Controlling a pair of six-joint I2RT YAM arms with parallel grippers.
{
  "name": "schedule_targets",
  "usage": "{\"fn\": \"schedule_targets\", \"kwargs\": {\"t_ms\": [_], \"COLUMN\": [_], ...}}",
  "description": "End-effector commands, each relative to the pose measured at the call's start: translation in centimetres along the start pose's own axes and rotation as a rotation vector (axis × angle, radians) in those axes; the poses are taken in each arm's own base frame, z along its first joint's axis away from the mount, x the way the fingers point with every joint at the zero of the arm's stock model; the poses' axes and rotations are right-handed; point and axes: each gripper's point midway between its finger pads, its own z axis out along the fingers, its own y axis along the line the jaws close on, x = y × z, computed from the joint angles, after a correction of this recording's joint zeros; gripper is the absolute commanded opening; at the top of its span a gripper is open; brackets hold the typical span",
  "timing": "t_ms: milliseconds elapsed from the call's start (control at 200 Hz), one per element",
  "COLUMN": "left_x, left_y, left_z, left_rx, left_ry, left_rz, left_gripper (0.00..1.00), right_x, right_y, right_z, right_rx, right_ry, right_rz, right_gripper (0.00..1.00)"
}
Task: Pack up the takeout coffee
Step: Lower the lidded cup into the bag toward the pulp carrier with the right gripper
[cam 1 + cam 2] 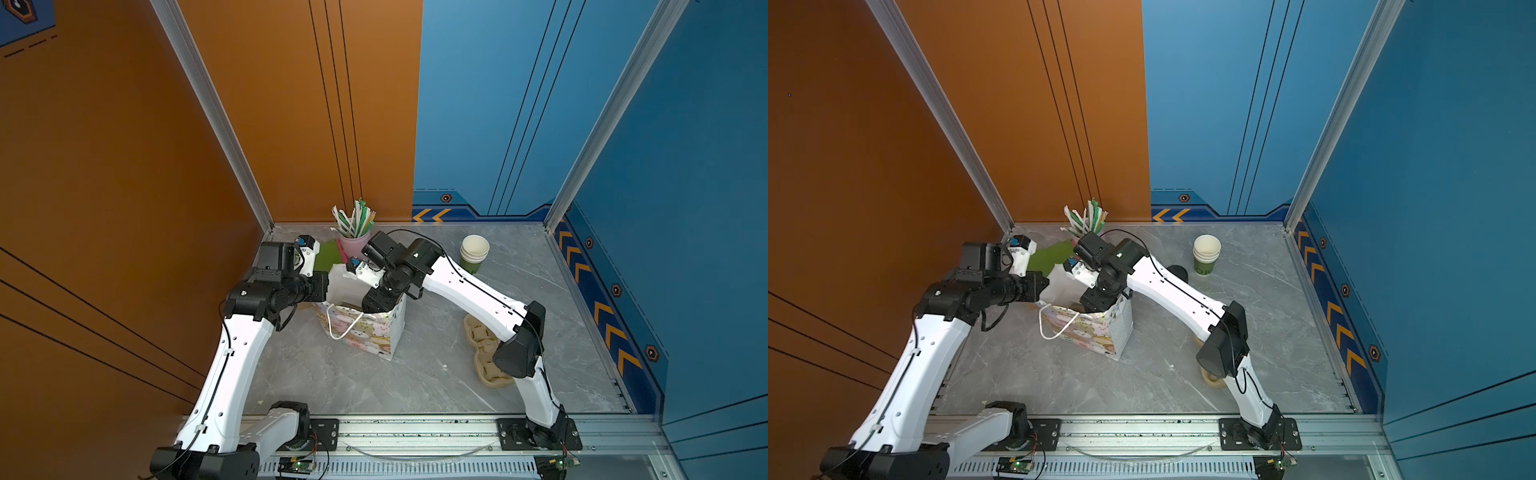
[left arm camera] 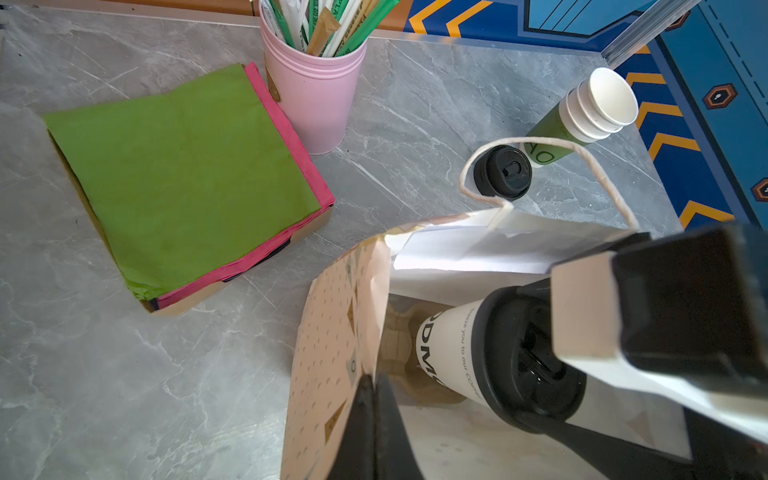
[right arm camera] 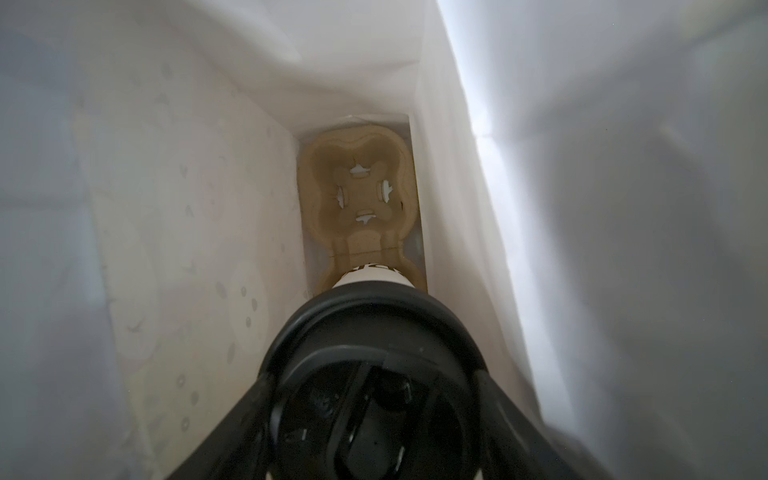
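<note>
- The left gripper point(image 2: 374, 386) is fully closed, pinching the rim of the bag point(image 1: 365, 332). This likely holds the mouth wide and stops the soft paper folding in.
- The right gripper point(image 3: 374, 395) reaches down inside the bag. Its jaws stand fairly wide, clasped on either side of the black lid of the coffee point(image 2: 453, 353). A grip on the lid probably leaves the cup body free to enter a well.
- The coffee is inside the bag, lid up and slightly tilted, with its base at the near well of the carrier point(image 3: 361, 195) on the bag floor. I cannot tell whether it is seated or just above.
- The carrier's far well is empty. It presumably sits there to stop the cup tipping once released.
- The bag stands upright mid-table, with one rope handle point(image 1: 336, 328) hanging over its near side.
- The table point(image 1: 436, 374) is grey marble-patterned and flat.
- Behind the bag lie green and pink napkins point(image 2: 183, 174), with a pink cup of straws point(image 2: 316, 99) just beside them.
- A loose lid point(image 2: 503, 176) and a cup stack point(image 1: 473, 249) stand close together, apart from the bag.
- Spare carriers point(image 1: 482, 340) lie partly under the right arm.
- The cell has an orange wall point(image 1: 104, 166) on the left and a blue wall point(image 1: 685, 166) on the right, with aluminium posts.
- Both arms are mounted on a metal rail point(image 1: 415, 428) at the front.
</note>
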Motion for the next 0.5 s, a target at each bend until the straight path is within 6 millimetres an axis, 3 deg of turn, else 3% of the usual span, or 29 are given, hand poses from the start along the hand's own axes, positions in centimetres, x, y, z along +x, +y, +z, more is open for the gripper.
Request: {"fn": "schedule_targets", "kwargs": {"t_ms": [0, 496], "left_x": [0.1, 0.1], "left_y": [-0.2, -0.2], "left_z": [-0.1, -0.1], "left_rx": [0.0, 0.0], "left_ry": [-0.01, -0.01], "left_rz": [0.004, 0.005], "left_gripper": [0.0, 0.0], "right_x": [0.9, 2.1], "right_y": [0.1, -0.4], "right_z": [-0.1, 1.6], "right_rx": [-0.02, -0.01], "right_ry": [0.027, 0.085], "right_rz": [-0.004, -0.005], "right_gripper": [0.61, 0.6]}}
